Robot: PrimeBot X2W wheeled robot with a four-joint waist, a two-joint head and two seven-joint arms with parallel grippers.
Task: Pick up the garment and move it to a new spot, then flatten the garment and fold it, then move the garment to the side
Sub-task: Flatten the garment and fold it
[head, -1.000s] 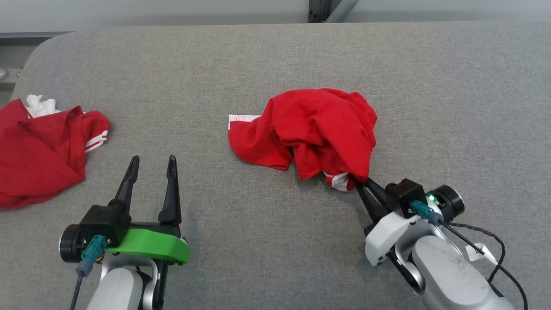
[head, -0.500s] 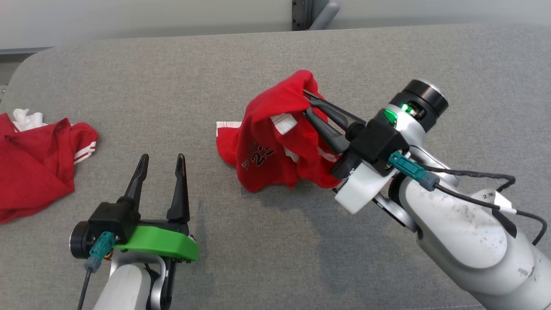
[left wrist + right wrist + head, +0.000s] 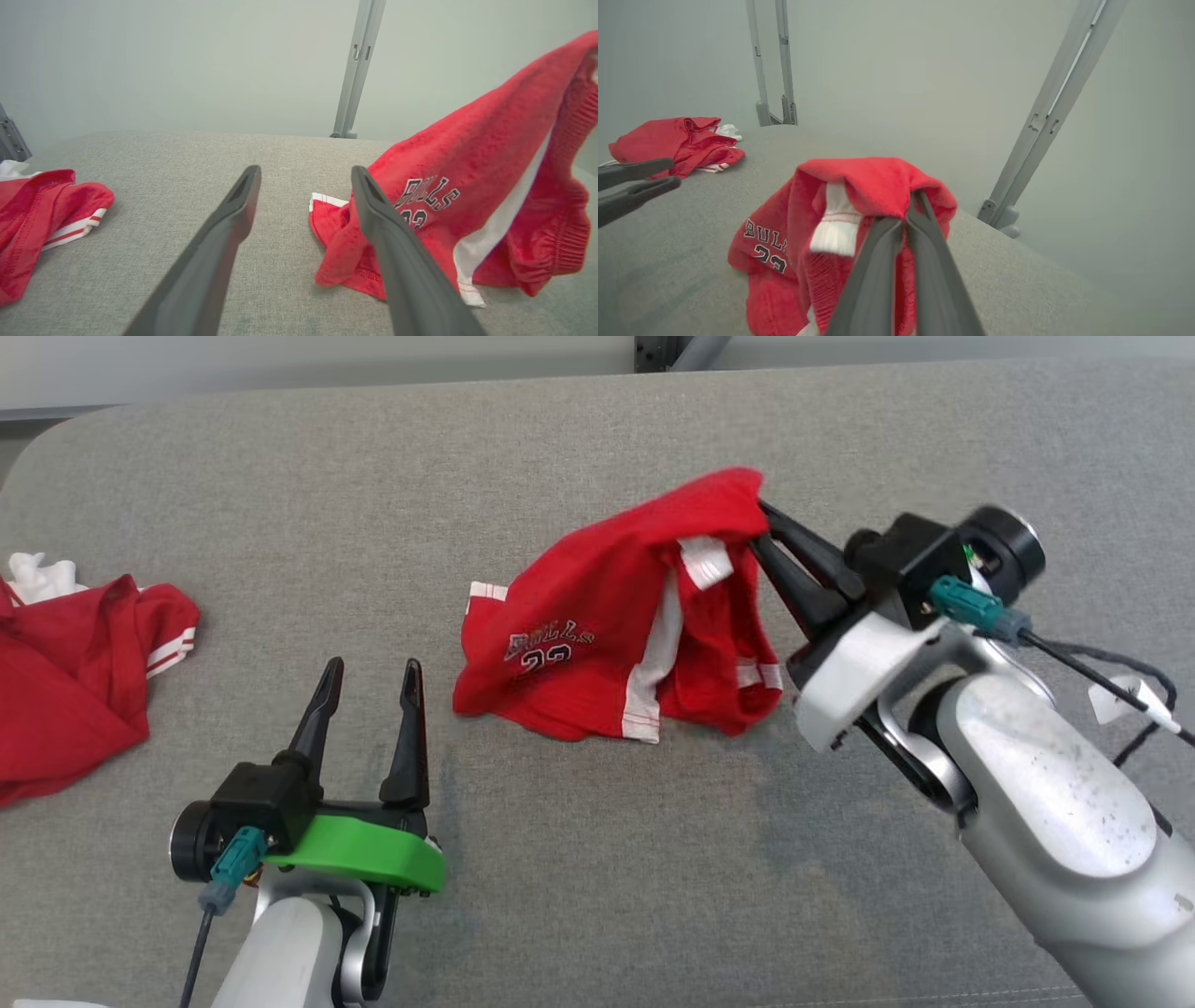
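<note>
Raised since a second ago: red garment (image 3: 607, 644), centre of table (image 3: 280, 476), its two o'clock edge pinched in the right gripper (image 3: 758, 527), the rest draping. Likely light and limp; best gripped at hem or waistband. Left gripper (image 3: 372, 665), seven o'clock, spread wide, empty.

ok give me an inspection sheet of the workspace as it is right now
surface: grey fabric table, flat
job's things: red shorts, one edge lifted by the right pincer, the rest lying on the table
clutter: second red garment and white cloth at the table's left edge
pincers: left pincer open, empty, apart from the shorts; right pincer shut on the shorts
cables: black cable loose by the right wrist; second cable under the left wrist
surroundings: pale wall, grey post behind the table
</note>
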